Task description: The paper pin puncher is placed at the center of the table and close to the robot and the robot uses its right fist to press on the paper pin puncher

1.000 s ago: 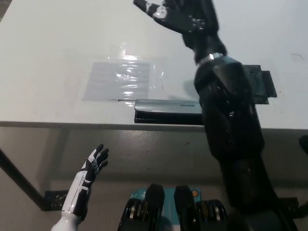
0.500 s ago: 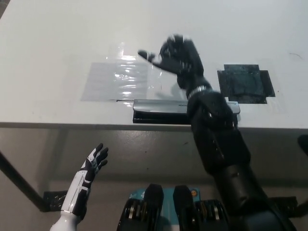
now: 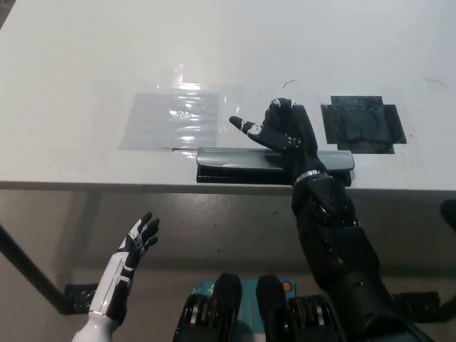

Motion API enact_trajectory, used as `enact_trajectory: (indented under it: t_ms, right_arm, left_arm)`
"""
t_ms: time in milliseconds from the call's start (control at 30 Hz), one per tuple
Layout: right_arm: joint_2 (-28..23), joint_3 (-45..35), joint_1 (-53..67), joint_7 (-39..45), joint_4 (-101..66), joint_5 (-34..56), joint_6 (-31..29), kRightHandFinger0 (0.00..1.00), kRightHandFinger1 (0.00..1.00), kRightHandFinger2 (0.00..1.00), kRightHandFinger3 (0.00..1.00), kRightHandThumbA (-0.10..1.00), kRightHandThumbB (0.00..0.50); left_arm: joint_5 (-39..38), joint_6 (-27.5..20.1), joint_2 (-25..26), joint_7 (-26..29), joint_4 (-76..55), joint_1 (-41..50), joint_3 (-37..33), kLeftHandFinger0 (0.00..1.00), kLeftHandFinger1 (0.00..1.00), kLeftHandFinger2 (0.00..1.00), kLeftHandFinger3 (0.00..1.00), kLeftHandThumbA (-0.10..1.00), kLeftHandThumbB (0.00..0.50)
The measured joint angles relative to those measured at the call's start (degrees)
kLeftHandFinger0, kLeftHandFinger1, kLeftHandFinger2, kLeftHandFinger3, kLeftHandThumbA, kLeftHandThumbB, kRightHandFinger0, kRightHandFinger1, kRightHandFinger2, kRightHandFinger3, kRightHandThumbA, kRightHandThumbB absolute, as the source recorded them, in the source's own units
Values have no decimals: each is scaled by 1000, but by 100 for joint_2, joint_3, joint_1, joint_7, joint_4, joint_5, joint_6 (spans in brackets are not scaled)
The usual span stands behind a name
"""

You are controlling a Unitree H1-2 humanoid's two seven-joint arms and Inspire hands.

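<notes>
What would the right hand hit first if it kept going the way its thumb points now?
Probably the clear plastic sheet. The right hand, over the puncher, has its fingers curled, with only the thumb aimed toward picture left along the table. Its height is unclear, so it might pass above the sheet. The left hand rests below the table edge.

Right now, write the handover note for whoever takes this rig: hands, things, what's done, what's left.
Right hand: black, over the long silver-and-black paper pin puncher, fingers curled, only the thumb sticking out; contact with the puncher cannot be told.
Left hand: white, open, resting below the table edge at lower left.
The puncher lies along the near edge of the white table, about centre. A clear plastic sheet lies behind it, a black square patch to its right.
Done: hand is positioned over the puncher.
Left: press down.
</notes>
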Motion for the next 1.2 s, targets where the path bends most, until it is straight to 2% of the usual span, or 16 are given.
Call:
enact_trajectory:
  t_ms: [100, 133, 333, 433, 533, 633, 733, 800, 833, 933, 1000, 1067, 1100, 1133, 1200]
  right_arm:
    - [1, 7, 10, 47, 179, -5, -218, 0, 0, 124, 0, 1000, 120]
    - [2, 12, 13, 58, 218, -7, -274, 1, 0, 130, 2, 1000, 110]
    - [15, 143, 66, 101, 494, -86, -618, 0, 0, 169, 18, 1000, 152]
    - [27, 238, 51, 105, 754, -146, -802, 0, 0, 167, 11, 1000, 117]
    - [29, 317, -40, 103, 1095, -208, -1011, 0, 0, 182, 0, 1000, 99]
    - [28, 359, -105, 101, 1312, -250, -1177, 0, 2, 309, 100, 1000, 118]
    - [24, 383, -159, 100, 1458, -294, -1301, 0, 38, 330, 146, 1000, 134]
    - [20, 393, -194, 99, 1578, -332, -1427, 0, 39, 317, 249, 1000, 149]
    - [21, 394, -207, 99, 1641, -345, -1481, 0, 8, 292, 238, 1000, 154]
    - [20, 393, -234, 99, 1766, -382, -1613, 0, 0, 247, 184, 1000, 143]
    - [20, 384, -237, 100, 1778, -384, -1655, 0, 0, 165, 98, 1000, 143]
    - [22, 359, -225, 100, 1735, -382, -1683, 0, 0, 75, 18, 1000, 117]
    - [24, 336, -210, 105, 1642, -372, -1684, 0, 0, 73, 6, 1000, 111]
    - [25, 305, -176, 116, 1390, -348, -1669, 0, 0, 83, 0, 1000, 140]
    - [48, 268, 86, 143, 740, -298, -1607, 0, 0, 92, 0, 1000, 159]
  left_arm:
    - [25, 1, 0, 0, -1, 6, -9, 1000, 1000, 1000, 1000, 1000, 264]
    - [31, 1, -1, 0, -2, 10, -14, 1000, 1000, 1000, 1000, 1000, 248]
    - [77, 1, 4, -1, -3, 42, -34, 1000, 1000, 1000, 1000, 1000, 239]
    - [85, 1, 8, -2, -4, 75, -40, 1000, 1000, 1000, 1000, 1000, 248]
    - [85, 1, 8, -3, -2, 120, -44, 1000, 1000, 1000, 1000, 1000, 225]
    - [86, 0, 8, -3, 2, 179, -51, 1000, 1000, 1000, 1000, 1000, 238]
    - [86, 0, 8, -4, 21, 221, -53, 1000, 1000, 1000, 1000, 1000, 242]
    - [85, 1, 8, -5, 44, 224, -53, 1000, 1000, 1000, 1000, 1000, 241]
    - [85, 1, 8, -5, 52, 223, -53, 1000, 1000, 1000, 1000, 1000, 237]
    - [86, -1, 12, -5, 55, 224, -56, 1000, 1000, 1000, 1000, 1000, 240]
    - [86, -2, 20, -6, 53, 224, -60, 1000, 1000, 1000, 1000, 1000, 241]
    - [86, -4, 25, -6, 53, 224, -64, 1000, 1000, 1000, 1000, 1000, 244]
    - [86, -5, 25, -6, 53, 223, -66, 1000, 1000, 1000, 1000, 1000, 245]
    - [86, -5, 23, -6, 52, 219, -69, 1000, 1000, 1000, 1000, 1000, 239]
    - [86, -4, 25, -6, 53, 223, -69, 1000, 1000, 1000, 1000, 1000, 239]
